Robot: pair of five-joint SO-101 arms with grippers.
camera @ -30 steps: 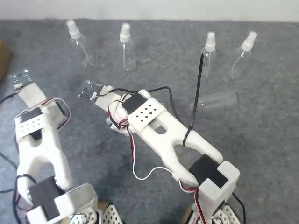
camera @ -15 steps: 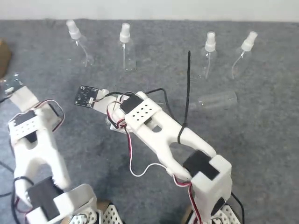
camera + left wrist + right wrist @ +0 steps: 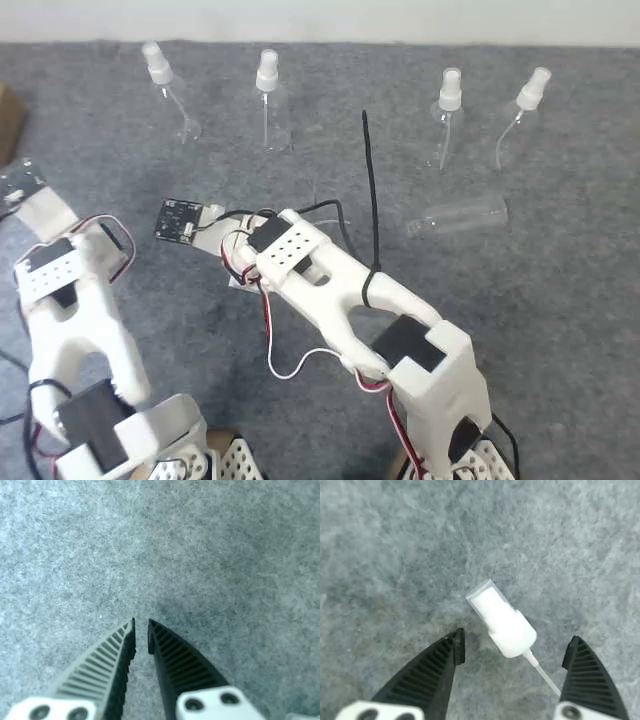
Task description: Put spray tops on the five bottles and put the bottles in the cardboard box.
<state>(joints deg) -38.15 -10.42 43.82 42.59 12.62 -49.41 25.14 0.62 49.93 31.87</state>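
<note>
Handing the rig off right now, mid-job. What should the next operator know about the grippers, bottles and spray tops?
Left gripper: shut, empty, over bare carpet.
Right gripper: open, straddling the loose spray top that lies on the carpet, not gripping it.
Four capped bottles stand upright along the far side. The fifth bottle lies on its side, uncapped.
The brown edge at the left border is probably the cardboard box.
Done: four tops on.
Left: grasp the top, fit it on the fifth bottle, box all five.

White spray top (image 3: 502,622) lying flat, uncapped bottle (image 3: 460,215) toppled
</note>
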